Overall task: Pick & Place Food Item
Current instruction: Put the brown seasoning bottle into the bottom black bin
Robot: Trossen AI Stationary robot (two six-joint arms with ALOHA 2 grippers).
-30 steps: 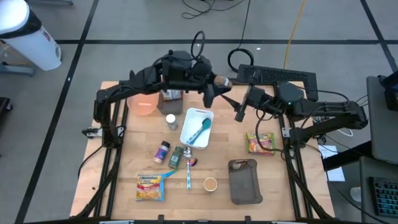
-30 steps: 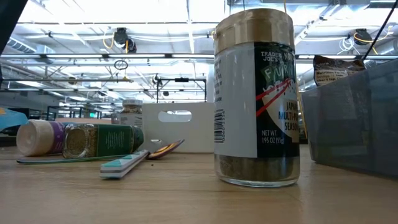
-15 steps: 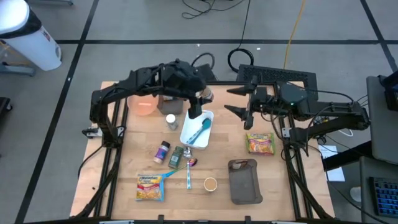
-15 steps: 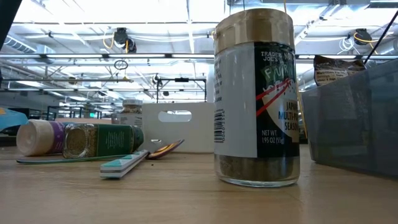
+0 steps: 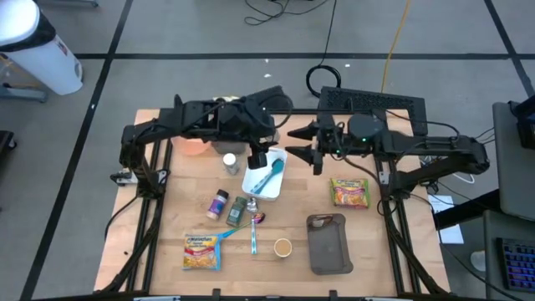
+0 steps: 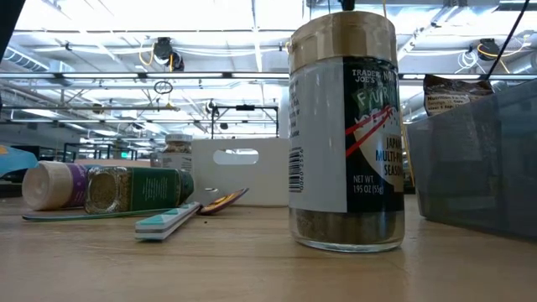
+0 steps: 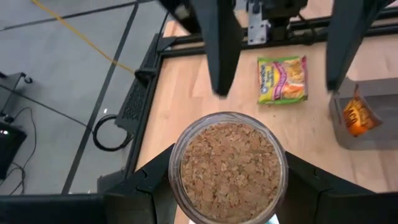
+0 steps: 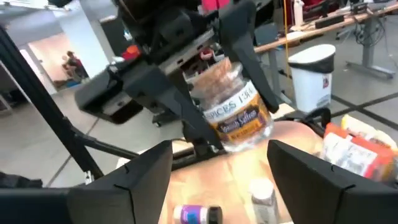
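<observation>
The spice jar (image 7: 228, 165), a clear jar with a cork lid, was clamped between the two fingers of the left tool (image 7: 227, 180), lifted off the bench. In the right wrist view the same jar (image 8: 231, 102) showed tilted in that grip, its label facing outward. In the high view the left tool (image 5: 257, 155) hung over the far end of the white bin (image 5: 276, 177), which held a teal utensil (image 5: 267, 177).

The right tool (image 5: 308, 144) hovered just beside it, on the far right side of the bin, its fingers spread apart and holding nothing.

Around the bin on the wooden bench (image 5: 372, 242) lay a white-capped bottle (image 5: 229, 162), a purple-labelled bottle (image 5: 217, 203) and a green jar (image 5: 237, 210) on its side. A spoon (image 5: 254, 234) lay near the front, beside a yellow noodle packet (image 5: 201, 251) and a gold-lidded seasoning jar (image 5: 282, 247). A dark grey tray (image 5: 328, 247) sat to the right, with a green and pink noodle packet (image 5: 350, 191) farther back. An orange bowl (image 5: 192, 145) stood under the left arm.

In the low view the seasoning jar (image 6: 346, 134) stood upright close to the camera.
</observation>
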